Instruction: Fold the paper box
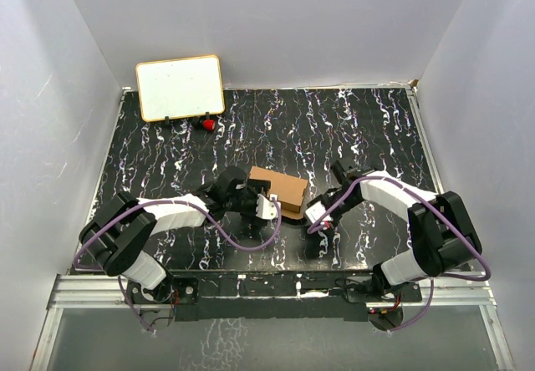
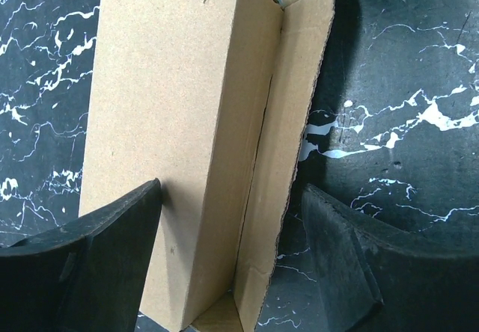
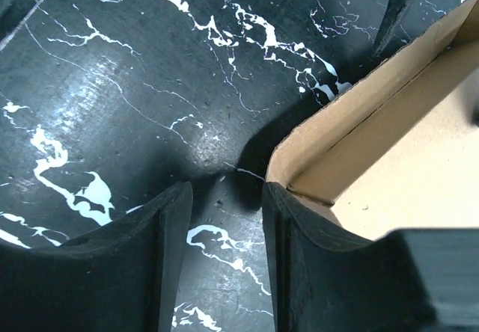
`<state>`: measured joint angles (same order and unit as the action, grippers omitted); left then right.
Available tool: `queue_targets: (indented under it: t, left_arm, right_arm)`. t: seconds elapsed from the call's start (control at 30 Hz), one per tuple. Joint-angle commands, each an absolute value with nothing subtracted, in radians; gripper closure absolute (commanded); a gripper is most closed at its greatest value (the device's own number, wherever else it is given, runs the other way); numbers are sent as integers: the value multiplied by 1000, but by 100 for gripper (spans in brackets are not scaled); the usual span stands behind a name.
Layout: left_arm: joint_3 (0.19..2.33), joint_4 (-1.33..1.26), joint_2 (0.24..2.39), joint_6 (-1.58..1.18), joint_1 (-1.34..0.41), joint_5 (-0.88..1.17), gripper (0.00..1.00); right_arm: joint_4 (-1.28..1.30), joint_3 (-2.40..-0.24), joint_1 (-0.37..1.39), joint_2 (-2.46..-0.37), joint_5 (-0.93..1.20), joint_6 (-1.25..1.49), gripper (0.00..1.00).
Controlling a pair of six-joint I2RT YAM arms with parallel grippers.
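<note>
Cardboard is sitting near the middle of the black marbled desk [image 1: 351,129]: the paper box [image 1: 280,189], plain brown, is lying between the two arms, nearer the front edge than the back. The left hand [image 2: 232,194] is standing spread around one end of the box. One finger [image 2: 97,265] is overlapping the broad face, and the other finger [image 2: 359,265] is hanging clear of a loose flap [image 2: 299,123] that is angling outward. The right hand [image 3: 224,197] is hovering low over bare desk just beside the box's open corner. Its fingers are standing apart with a narrow gap and nothing between them, and one finger [image 3: 322,272] is lying right against that corner. A white board [image 1: 180,87] with a tan frame is standing at the far left, a small red thing [image 1: 206,124] at its foot.
</note>
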<state>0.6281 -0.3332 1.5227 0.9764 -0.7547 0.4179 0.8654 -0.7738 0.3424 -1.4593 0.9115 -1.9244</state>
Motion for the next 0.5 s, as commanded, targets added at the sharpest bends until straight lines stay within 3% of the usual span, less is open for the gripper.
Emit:
queue_targets:
  t: [0.0, 0.47]
  left_arm:
    - [629, -298, 1530, 954, -755, 437, 28]
    - [633, -285, 1533, 951, -756, 448, 29]
  right_arm:
    - [722, -763, 386, -1425, 862, -1930, 55]
    - [666, -766, 401, -1417, 798, -1876, 68]
